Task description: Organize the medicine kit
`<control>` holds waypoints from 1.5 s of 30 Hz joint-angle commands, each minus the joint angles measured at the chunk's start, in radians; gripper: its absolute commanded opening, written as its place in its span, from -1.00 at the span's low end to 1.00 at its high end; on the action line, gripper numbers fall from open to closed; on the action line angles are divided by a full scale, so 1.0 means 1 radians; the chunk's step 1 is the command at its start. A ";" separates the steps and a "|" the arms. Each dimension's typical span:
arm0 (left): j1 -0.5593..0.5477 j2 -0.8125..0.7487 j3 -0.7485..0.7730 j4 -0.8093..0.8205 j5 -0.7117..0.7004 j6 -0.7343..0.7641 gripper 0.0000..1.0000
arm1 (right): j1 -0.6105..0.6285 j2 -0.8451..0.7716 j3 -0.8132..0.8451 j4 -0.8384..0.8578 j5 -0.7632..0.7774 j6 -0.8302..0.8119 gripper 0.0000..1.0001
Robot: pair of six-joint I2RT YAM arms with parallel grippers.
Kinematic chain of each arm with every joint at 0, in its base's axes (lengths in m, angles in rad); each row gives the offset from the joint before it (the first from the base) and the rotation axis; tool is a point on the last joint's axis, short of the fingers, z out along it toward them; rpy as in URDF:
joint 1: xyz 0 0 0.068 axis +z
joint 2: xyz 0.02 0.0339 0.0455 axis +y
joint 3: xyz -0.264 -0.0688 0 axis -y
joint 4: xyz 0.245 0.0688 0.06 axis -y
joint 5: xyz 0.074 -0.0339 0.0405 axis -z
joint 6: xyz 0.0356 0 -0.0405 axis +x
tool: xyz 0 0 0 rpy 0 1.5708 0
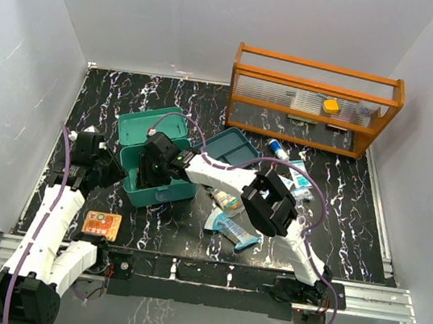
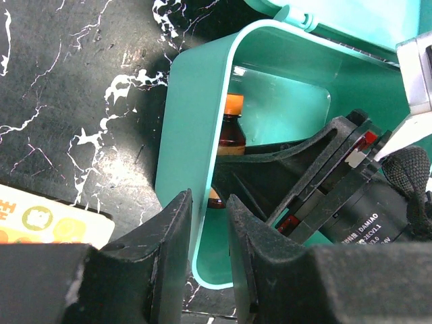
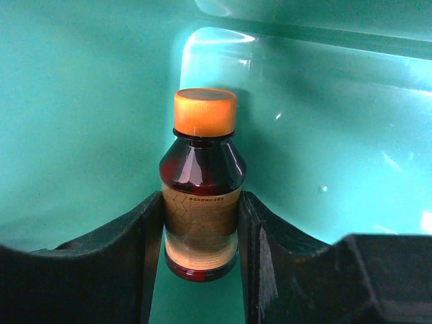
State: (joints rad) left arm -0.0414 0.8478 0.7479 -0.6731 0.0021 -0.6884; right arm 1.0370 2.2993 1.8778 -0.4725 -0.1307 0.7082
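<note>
A black, white-veined table (image 1: 369, 234) is enclosed by plain white walls. The medicine kit (image 1: 164, 193) is set left of the table's middle, with its lid open toward the far edge. The matching insert tray (image 1: 231, 146) is laid just beside it on the right. The left gripper (image 2: 209, 223) is seen astride the kit's left wall, one finger outside and one inside, with the jaws part open around that rim. The right gripper (image 3: 201, 223) is found inside the box, and its jaws are closed on a brown bottle (image 3: 202, 169) with an orange cap, which is held upright near the teal wall. An orange wooden rack (image 1: 311, 103) is stood at the far right corner. Loose packets (image 1: 235, 228) are scattered right of the kit toward the near edge, and an orange card (image 1: 101, 224) is laid by the near left corner.
</note>
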 commanded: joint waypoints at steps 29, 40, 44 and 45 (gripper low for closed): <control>0.003 -0.039 0.125 -0.045 -0.111 0.003 -0.08 | 0.002 -0.292 -0.081 -0.010 0.110 -0.047 0.17; 0.003 -0.128 0.201 -0.112 0.034 0.025 0.32 | -0.015 -0.745 -0.390 0.068 0.410 -0.094 0.21; 0.002 -0.148 0.262 -0.166 0.145 0.019 0.41 | -0.018 -0.930 -0.523 0.035 0.600 -0.107 0.29; 0.002 -0.154 0.269 -0.173 0.165 0.014 0.42 | -0.018 -0.972 -0.549 0.020 0.641 -0.110 0.33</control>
State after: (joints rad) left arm -0.0414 0.7204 0.9546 -0.7849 0.0357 -0.6731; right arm 1.0248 1.4769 1.4048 -0.4664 0.2680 0.6319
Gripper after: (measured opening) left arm 0.699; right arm 0.636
